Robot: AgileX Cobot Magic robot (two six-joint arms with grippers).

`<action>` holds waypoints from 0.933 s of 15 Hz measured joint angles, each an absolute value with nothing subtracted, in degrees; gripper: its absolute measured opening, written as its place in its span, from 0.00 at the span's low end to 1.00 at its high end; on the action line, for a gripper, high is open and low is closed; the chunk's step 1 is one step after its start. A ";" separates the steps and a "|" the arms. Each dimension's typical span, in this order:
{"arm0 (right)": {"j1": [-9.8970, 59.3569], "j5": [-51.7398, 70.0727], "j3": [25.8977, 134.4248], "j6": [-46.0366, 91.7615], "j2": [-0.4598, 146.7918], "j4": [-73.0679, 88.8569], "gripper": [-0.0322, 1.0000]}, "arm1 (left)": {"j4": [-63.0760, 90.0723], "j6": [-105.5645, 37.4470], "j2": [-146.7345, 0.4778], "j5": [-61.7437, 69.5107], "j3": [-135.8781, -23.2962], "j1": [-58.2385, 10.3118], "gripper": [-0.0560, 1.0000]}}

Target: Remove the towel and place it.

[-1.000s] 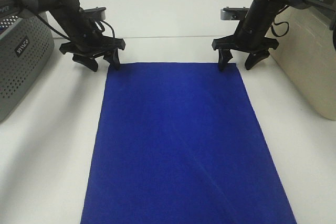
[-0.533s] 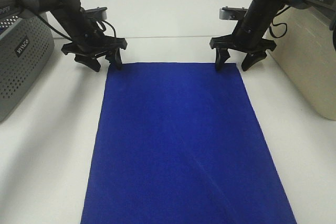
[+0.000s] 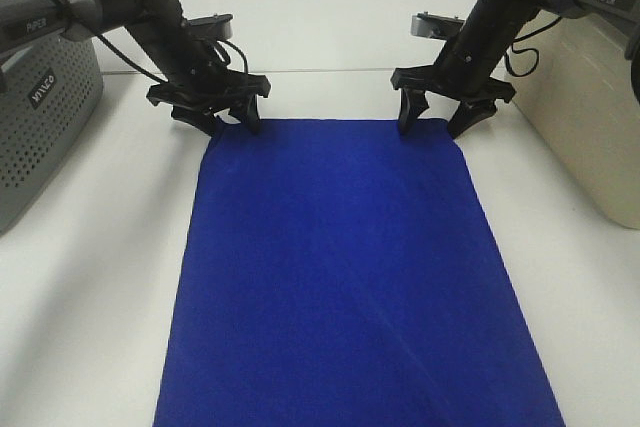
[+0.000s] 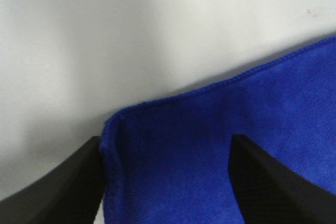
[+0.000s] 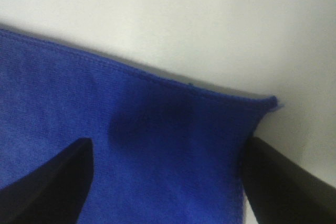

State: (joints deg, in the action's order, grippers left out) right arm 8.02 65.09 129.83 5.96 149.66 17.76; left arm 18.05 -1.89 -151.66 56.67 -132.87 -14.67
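The towel (image 3: 345,267) is a large royal-blue cloth lying flat on the white table, running from the far edge toward the near edge of the exterior high view. My left gripper (image 3: 232,121) hangs open over the towel's far left corner, its fingers straddling that corner (image 4: 118,121). My right gripper (image 3: 432,121) stands open over the far right corner (image 5: 262,103), one finger on each side. In both wrist views blue fabric fills the gap between the dark fingertips (image 4: 262,182) (image 5: 52,182), and no cloth is pinched.
A grey perforated basket (image 3: 40,117) stands at the left edge of the table. A beige bin (image 3: 600,117) stands at the right edge. White tabletop (image 3: 100,297) flanks the towel on both sides.
Both grippers have shifted inward over the towel's far corners: the left one moved right, the right one moved slightly left. The towel lies as before.
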 joint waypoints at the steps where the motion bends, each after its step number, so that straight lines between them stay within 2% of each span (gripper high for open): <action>1: 8.31 65.15 129.83 6.25 149.66 18.28 0.77 | 18.33 -1.89 -151.72 56.55 -132.87 -15.07 0.65; 9: 11.63 65.26 129.83 7.33 149.83 19.19 0.76 | 20.17 -2.18 -151.89 56.15 -132.87 -16.73 0.65; 11: 11.69 65.15 129.83 7.33 149.94 19.19 0.67 | 20.11 -2.81 -151.95 56.15 -132.87 -16.84 0.58; 13: 11.69 64.69 129.83 7.33 150.11 19.19 0.49 | 19.77 -3.72 -152.18 56.15 -132.87 -16.96 0.42; 14: 11.69 64.34 129.83 7.33 150.17 19.19 0.40 | 19.77 -4.98 -152.29 56.15 -132.87 -16.96 0.30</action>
